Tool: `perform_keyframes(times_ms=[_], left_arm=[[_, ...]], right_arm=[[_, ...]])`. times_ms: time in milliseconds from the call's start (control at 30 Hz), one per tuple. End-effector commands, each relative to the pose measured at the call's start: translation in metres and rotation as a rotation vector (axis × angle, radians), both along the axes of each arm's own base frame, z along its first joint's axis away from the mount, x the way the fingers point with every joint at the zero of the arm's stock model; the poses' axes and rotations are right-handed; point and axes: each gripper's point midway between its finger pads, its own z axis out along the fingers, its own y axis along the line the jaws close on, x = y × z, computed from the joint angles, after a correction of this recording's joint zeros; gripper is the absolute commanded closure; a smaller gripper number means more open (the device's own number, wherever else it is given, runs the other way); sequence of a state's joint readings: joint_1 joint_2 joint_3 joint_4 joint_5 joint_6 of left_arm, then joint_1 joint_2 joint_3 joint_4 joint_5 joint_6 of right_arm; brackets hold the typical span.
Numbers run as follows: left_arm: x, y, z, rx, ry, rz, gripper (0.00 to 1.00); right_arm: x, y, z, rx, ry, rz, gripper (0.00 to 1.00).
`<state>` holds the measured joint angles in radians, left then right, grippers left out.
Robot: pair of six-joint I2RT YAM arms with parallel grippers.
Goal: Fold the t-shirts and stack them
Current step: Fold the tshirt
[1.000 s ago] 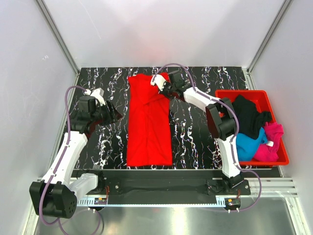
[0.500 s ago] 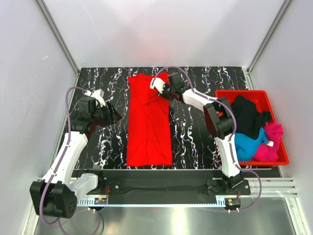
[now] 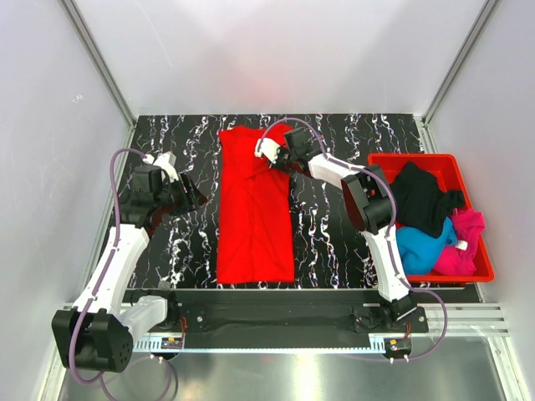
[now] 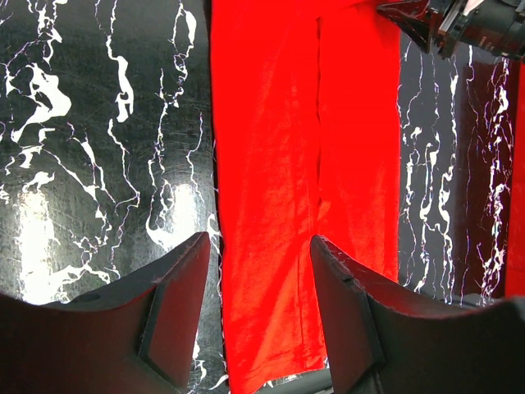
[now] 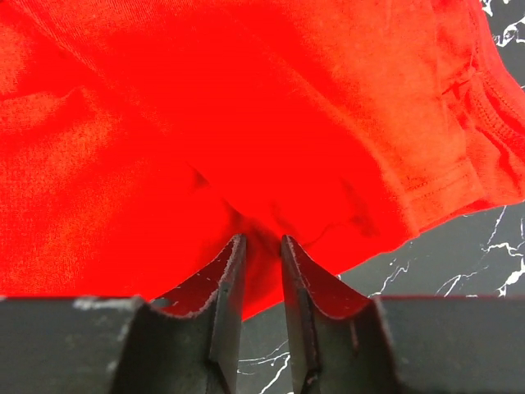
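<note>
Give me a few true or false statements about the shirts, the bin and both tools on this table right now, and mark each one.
1. The red t-shirt lies on the table, folded into a long strip. True.
2. The bin is empty. False: it holds a black shirt, a blue shirt and a pink shirt.
3. The left tool grips the red t-shirt. False: its jaws are open with nothing between them, above the table by the shirt's left edge.
4. The right tool is at the far right corner of the red t-shirt. True.
5. The blue shirt lies spread on the table. False: it is in the bin.
</note>
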<state>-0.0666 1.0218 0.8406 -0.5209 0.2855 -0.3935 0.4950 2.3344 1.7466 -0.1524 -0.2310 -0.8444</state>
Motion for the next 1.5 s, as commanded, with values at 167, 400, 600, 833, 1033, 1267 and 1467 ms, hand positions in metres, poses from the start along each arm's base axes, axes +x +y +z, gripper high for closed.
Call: perform_keyframes(times_ms=[167,400,600,833,1033,1267,1467], left_arm=[[0.007,-0.003,0.015,-0.027,-0.071,-0.009,0.42],[0.008,-0.002,0.017,-0.027,-0.077,-0.004,0.42],[0.007,-0.002,0.017,-0.029,-0.078,-0.005,0.42],[0.009,-0.001,0.019,-0.040,-0.084,-0.002,0.42],[0.009,-0.002,0.018,-0.044,-0.082,-0.005,0.42],[0.008,-0.001,0.018,-0.044,-0.082,-0.004,0.42],[0.009,-0.001,0.018,-0.045,-0.081,-0.001,0.42]], right_arm=[[0.014,0.002,0.008,-0.009,-0.061,0.023,0.72],[0.014,0.003,0.002,-0.024,-0.067,0.041,0.94],[0.020,0.000,0.003,-0.048,-0.109,0.041,1.00],[0.026,0.007,0.049,-0.001,-0.172,0.048,1.00],[0.024,0.004,0.059,0.000,-0.173,0.038,1.00],[0.024,0.003,0.060,0.001,-0.172,0.027,1.00],[0.025,0.006,0.068,0.021,-0.187,0.031,1.00]])
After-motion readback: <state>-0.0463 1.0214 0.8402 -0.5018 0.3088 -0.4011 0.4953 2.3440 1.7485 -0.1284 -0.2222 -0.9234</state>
